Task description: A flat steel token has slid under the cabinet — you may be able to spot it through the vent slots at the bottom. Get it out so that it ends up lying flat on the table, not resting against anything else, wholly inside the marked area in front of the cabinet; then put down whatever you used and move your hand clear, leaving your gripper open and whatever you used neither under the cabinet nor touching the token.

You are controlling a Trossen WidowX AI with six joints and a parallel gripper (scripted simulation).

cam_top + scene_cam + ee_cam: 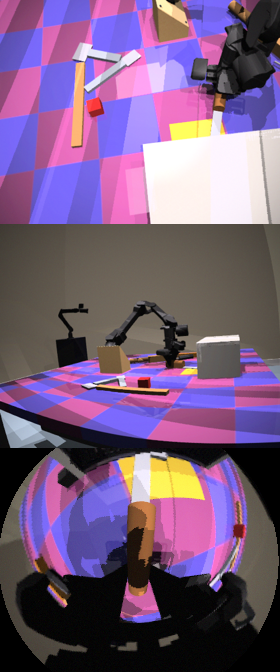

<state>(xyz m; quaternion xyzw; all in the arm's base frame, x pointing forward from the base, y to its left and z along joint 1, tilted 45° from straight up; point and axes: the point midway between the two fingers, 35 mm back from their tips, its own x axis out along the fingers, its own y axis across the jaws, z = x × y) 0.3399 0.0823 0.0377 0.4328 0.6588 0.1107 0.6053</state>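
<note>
My gripper [220, 92] [169, 364] [138, 566] is shut on the brown round handle [219, 104] [179, 364] [142, 523] of a tool, low over the table. The tool's flat pale blade [216, 123] [190, 367] [142, 479] crosses the right part of the yellow marked area [185, 130] [188, 372] [182, 483] and runs under the white cabinet [190, 179] [218, 361]. A small pale piece [159, 455] shows beside the blade at the cabinet's edge; I cannot tell whether it is tool or token. The token is not otherwise visible.
Left of the marked area lie a red cube [94, 107] [144, 382] [239, 531], an orange strip [78, 109] [134, 390] and grey bars with pale end blocks [105, 77] [107, 381]. A wooden wedge block [172, 26] [112, 359] stands farther back. Another brown rod [238, 11] lies behind the arm.
</note>
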